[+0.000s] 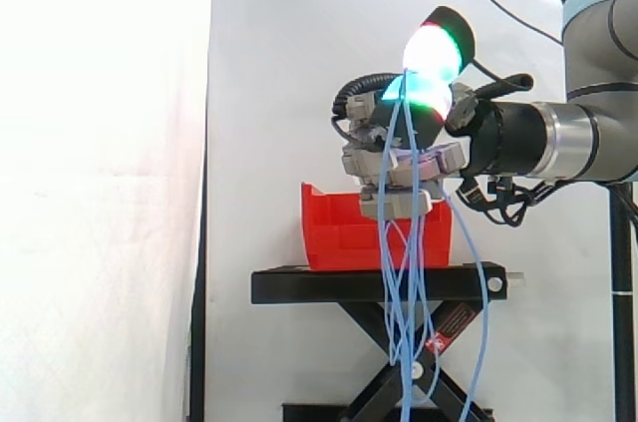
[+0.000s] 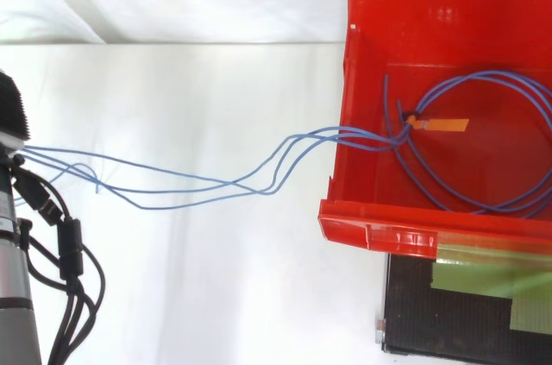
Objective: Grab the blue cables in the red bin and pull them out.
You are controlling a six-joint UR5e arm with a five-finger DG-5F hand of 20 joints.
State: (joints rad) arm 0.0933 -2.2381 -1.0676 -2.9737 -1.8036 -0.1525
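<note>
My hand [image 1: 417, 155] is raised out in front of the red bin [image 1: 339, 232], well clear of it, fingers curled, with the glowing pads [image 1: 431, 51] up high. It is shut on several blue cables [image 1: 401, 242], which hang from the pads in long strands down past the front of the stand. In the top view the blue cables [image 2: 216, 179] stretch from the hand [image 2: 10, 119] at the left edge across to the red bin [image 2: 371, 227]. They cross the bin's left wall, and a loop with an orange tag [image 2: 444, 124] still lies on the bin floor.
The bin sits on a black scissor-lift stand [image 1: 379, 285] with a red label [image 1: 446, 327] on its legs. Green tape [image 2: 483, 283] covers part of the stand's top beside the bin. A white curtain hangs behind.
</note>
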